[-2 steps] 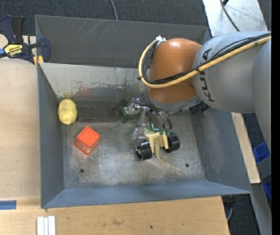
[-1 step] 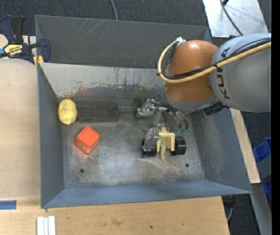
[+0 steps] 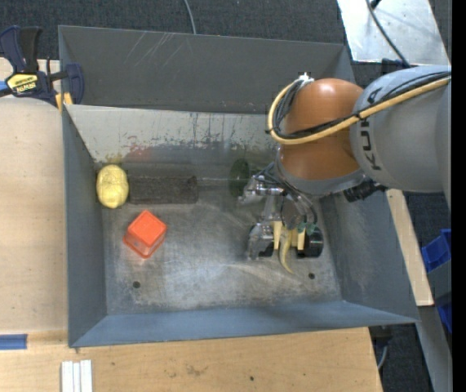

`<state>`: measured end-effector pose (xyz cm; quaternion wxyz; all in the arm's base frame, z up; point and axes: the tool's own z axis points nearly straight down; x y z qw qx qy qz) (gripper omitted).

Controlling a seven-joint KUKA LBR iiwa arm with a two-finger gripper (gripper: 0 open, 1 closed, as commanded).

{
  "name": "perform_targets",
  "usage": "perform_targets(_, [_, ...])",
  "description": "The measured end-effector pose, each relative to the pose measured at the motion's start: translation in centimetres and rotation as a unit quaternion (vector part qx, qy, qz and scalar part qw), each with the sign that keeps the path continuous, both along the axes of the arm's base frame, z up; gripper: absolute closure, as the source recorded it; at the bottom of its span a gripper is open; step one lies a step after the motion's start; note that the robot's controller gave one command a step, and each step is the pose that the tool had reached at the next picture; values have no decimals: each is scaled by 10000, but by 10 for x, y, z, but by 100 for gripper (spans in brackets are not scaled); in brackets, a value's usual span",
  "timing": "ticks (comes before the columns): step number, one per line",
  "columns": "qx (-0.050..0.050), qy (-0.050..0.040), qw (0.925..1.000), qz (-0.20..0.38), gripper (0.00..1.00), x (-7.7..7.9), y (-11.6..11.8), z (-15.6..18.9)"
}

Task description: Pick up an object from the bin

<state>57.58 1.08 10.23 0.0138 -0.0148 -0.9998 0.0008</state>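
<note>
While an orange cube and a lumpy yellow ball lie at middle left, we see the gripper low over the floor of the bin at right, near a dark green object. Whether it is clenched or released we cannot tell. We judge this the approach step; next it must centre on one object.

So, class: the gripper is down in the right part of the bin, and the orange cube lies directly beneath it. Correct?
No. The camera view shows the gripper down in the right part of the bin, but the orange cube lies in the left part, well apart from it.
</note>
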Motion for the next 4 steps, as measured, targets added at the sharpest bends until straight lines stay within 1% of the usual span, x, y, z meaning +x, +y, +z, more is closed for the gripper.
perform_targets(1, [27, -201, 9916, 1277, 100, -49, -53, -17])
perform_targets(2, [28, -201, 9916, 1275, 100, -49, -53, -17])
perform_targets(3, [30, -109, 9918, 1274, 100, -54, -51, 29])
perform_targets(4, [17, -164, 9917, 1273, 100, -48, -52, 75])
